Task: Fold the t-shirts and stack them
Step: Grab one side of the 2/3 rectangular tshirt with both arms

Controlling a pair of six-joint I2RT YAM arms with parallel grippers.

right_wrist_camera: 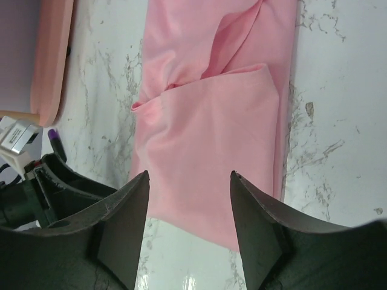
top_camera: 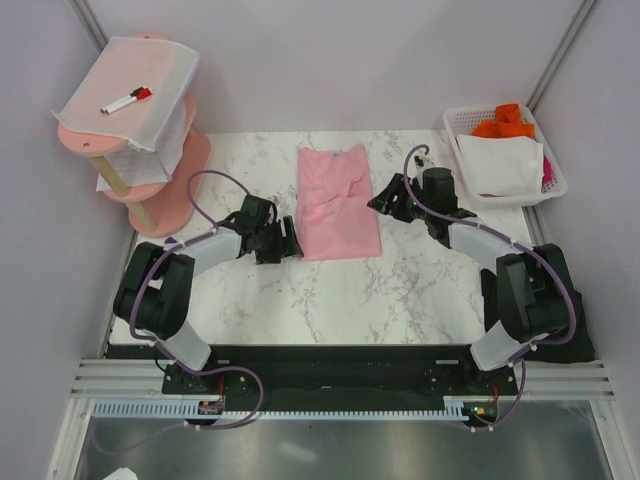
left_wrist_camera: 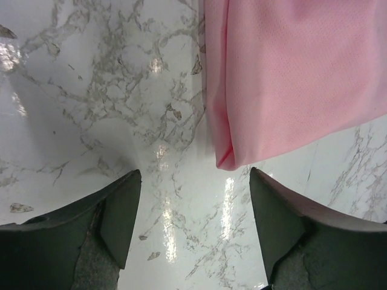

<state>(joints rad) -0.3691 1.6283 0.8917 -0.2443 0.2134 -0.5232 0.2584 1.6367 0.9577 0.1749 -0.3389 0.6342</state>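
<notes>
The pink t-shirt [top_camera: 338, 203] lies folded lengthwise at the middle of the table [top_camera: 420, 285], between the arms; the left gripper [top_camera: 287, 243] and right gripper [top_camera: 388, 201] gape wide, holding nothing; a pinch catching only the top layer would likely pull the loose folds open, or skid the cloth askew.

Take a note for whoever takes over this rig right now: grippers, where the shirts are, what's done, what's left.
Left gripper: open, empty, at the near left corner of the pink t-shirt.
Right gripper: open, empty, by the shirt's right edge.
Pink t-shirt: flat on the table, folded into a long strip.
Black t-shirt: at the right edge of the table, partly under the right arm.
Done: lengthwise folds on the pink one.
Left: probably fold it shorter; then fold the black one and stack both.
</notes>
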